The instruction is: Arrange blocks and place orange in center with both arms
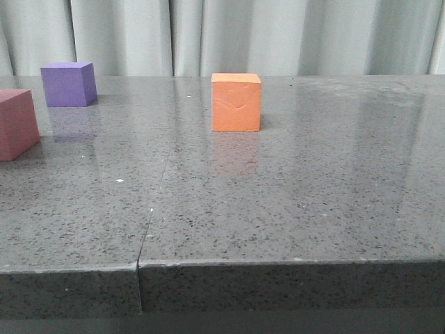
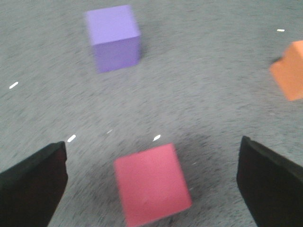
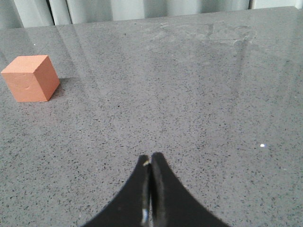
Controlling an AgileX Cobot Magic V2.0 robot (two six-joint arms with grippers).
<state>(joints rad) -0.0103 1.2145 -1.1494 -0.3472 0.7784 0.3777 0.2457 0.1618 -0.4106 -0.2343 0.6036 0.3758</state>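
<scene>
We see three cubes on the grey stone counter (image 1: 278, 209): the orange cube (image 1: 236, 102) stands near the middle of the far edge, the purple cube (image 1: 68, 83) toward the far left corner, and the pink cube (image 1: 15, 124) against the left edge, nearer us than the purple one and partly cut off in the front view. Our left gripper (image 2: 151, 182) hangs above the pink cube with its fingers spread wide on either side, holding nothing; the wrist picture is smeared, so we judge the arm is in motion. Our right gripper (image 3: 151, 163) has its fingertips pressed together over bare counter, empty, well apart from the orange cube. The risk we see is on the left: the pink cube sits turned relative to the fingers, so closing may catch it corner-on and twist or push it toward the left edge. The right gripper, closed as it is, could only nudge the orange cube.
</scene>
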